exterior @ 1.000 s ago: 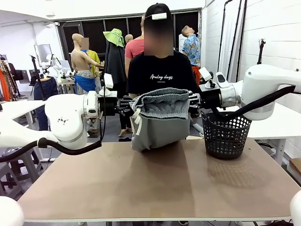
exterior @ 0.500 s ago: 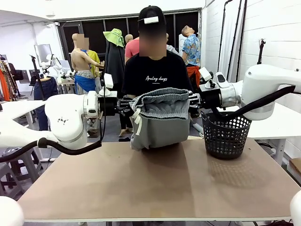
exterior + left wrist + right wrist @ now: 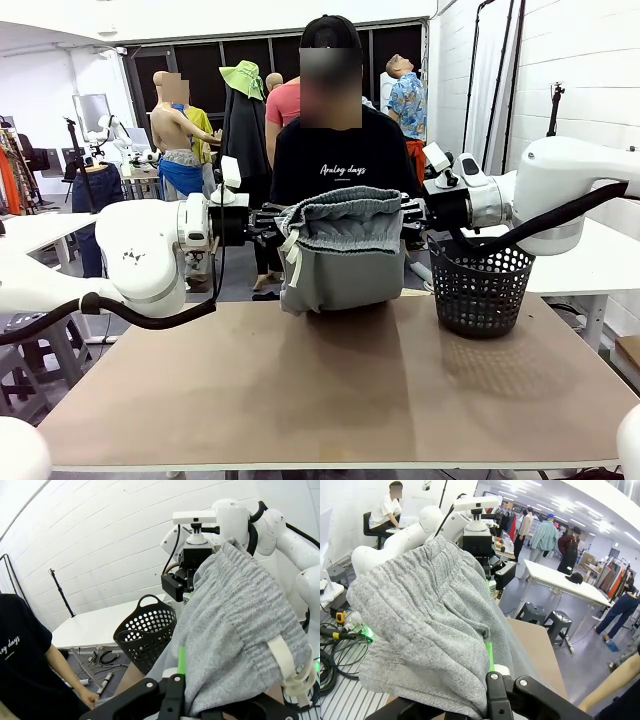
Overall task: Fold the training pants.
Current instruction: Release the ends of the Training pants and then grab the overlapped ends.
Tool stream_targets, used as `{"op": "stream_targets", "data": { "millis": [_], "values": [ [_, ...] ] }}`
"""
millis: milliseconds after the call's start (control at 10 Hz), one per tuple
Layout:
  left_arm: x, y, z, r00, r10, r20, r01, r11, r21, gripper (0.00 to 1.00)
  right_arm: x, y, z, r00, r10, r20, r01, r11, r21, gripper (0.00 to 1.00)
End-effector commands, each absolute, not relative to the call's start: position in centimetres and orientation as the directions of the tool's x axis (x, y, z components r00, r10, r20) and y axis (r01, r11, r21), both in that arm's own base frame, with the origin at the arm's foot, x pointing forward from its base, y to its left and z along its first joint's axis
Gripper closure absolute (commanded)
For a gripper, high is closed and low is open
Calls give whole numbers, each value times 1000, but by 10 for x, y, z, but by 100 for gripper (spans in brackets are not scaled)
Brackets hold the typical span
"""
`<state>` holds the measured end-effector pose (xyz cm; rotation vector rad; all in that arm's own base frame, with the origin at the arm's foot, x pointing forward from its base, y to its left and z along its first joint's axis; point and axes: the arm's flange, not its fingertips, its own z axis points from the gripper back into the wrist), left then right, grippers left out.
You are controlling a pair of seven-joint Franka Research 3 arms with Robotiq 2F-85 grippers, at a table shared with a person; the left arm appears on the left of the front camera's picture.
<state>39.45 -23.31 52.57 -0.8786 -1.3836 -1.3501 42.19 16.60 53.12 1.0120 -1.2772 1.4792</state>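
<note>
Front view, garment: The training pants (image 3: 340,262) hung waistband-up above the far edge of the surface (image 3: 300,390), their lower end seemingly resting on it. They were probably lifted so the legs would drape straight before a fold.
Front view, jaws: The left jaws and right jaws were clamped tight on opposite ends of the waistband (image 3: 340,212).
Front view, arms: The left arm (image 3: 150,250) and right arm (image 3: 560,185) reached inward level, wrists horizontal and facing each other.
Front view, surroundings: A black mesh basket (image 3: 480,290) stood near the far right corner, just beside the pants.
Left wrist view: The left jaws pinched grey jersey beside a green pad (image 3: 181,659). The drawstring (image 3: 282,655) dangled looped.
Right wrist view: The right jaws gripped the gathered fabric, which spread away toward the left arm.
</note>
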Motion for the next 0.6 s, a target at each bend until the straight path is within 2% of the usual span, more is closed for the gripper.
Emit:
{"op": "stream_targets", "data": {
  "millis": [0, 500],
  "values": [
    [393, -235, 530, -252, -124, 960, 955, 126, 267, 100, 419, 170, 532, -255, 113, 960, -967, -53, -250, 100],
    [393, -235, 530, -252, -124, 960, 955, 126, 267, 100, 419, 170, 532, -255, 113, 960, -967, -53, -250, 100]
  ]
}}
